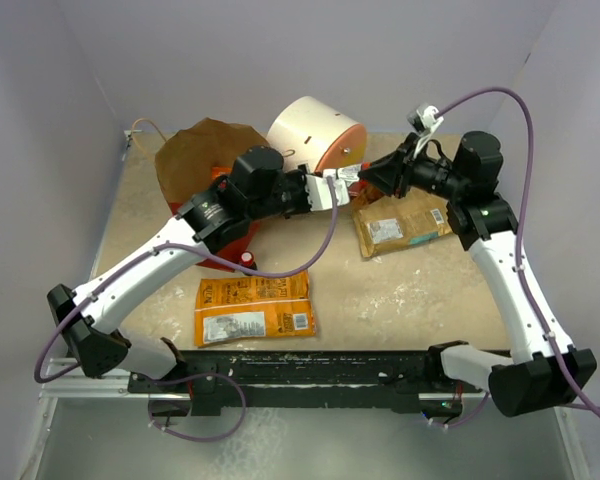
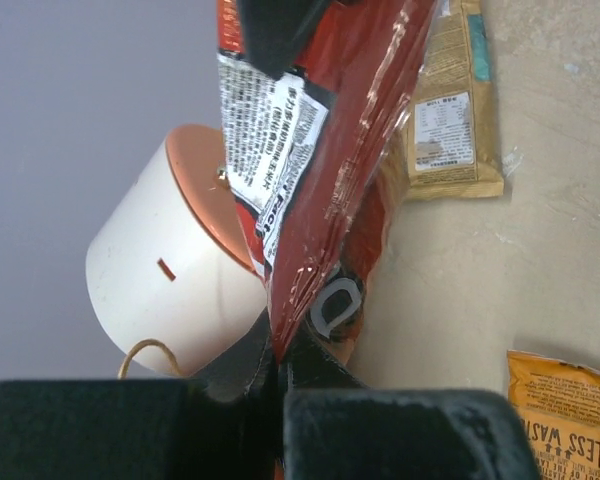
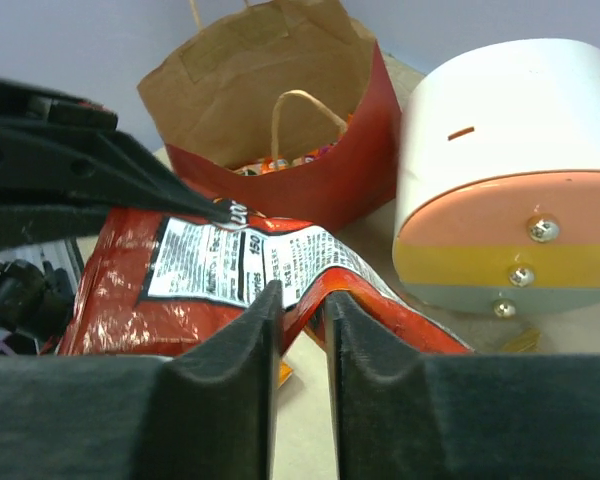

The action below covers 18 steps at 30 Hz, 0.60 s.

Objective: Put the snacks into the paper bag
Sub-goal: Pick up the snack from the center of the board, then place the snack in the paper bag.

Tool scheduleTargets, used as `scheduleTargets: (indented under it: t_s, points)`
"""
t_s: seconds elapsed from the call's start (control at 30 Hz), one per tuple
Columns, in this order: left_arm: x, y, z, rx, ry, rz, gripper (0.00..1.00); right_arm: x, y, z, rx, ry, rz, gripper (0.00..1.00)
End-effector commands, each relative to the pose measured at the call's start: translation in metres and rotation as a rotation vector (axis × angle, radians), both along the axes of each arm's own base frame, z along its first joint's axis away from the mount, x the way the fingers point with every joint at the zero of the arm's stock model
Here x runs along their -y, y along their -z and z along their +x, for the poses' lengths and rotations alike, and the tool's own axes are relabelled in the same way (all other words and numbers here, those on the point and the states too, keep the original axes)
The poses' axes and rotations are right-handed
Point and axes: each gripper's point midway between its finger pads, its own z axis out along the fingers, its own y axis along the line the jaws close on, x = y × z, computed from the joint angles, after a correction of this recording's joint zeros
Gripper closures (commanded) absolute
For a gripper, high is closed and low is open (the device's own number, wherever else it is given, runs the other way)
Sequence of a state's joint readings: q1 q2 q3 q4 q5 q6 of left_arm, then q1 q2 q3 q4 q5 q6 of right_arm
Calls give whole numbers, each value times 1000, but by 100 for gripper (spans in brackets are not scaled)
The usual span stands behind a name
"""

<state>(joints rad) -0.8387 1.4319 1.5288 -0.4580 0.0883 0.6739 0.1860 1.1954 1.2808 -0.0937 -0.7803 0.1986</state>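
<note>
A dark red snack packet with a white label (image 1: pixel 338 183) hangs above the table between my two grippers. My left gripper (image 1: pixel 318 190) is shut on one edge of it (image 2: pixel 320 150), jaws pinched tight (image 2: pixel 278 360). My right gripper (image 1: pixel 366 175) is at the opposite edge, its jaws a little apart (image 3: pixel 298 295) with the packet's folded edge (image 3: pixel 120 290) across the tips. The paper bag (image 1: pixel 205 150), red outside and brown inside, stands open at the back left, with orange packets showing inside it (image 3: pixel 280 170). A tan-brown packet (image 1: pixel 400 225) and a large orange packet (image 1: pixel 255 305) lie flat on the table.
A cream cylindrical drawer unit (image 1: pixel 315 130) with an orange end lies right of the bag, just behind the held packet; it also shows in both wrist views (image 2: pixel 160 290) (image 3: pixel 510 160). Grey walls close in the table at the back and sides.
</note>
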Motion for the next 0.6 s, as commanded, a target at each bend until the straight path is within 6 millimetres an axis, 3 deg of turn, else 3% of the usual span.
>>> scheduleTargets:
  t_s: [0.0, 0.2, 0.4, 0.57]
  points:
    - [-24, -51, -3, 62, -49, -122, 100, 0, -22, -23, 175, -66, -42, 68]
    - [-62, -95, -10, -10, -74, -274, 100, 7, -38, -52, 229, -175, 15, 50]
    - [-102, -139, -26, -22, -114, -395, 100, 13, -47, -63, 252, -183, 13, 48]
    - [-147, -170, -23, 69, -265, -442, 100, 18, -48, -63, 262, -154, 8, 48]
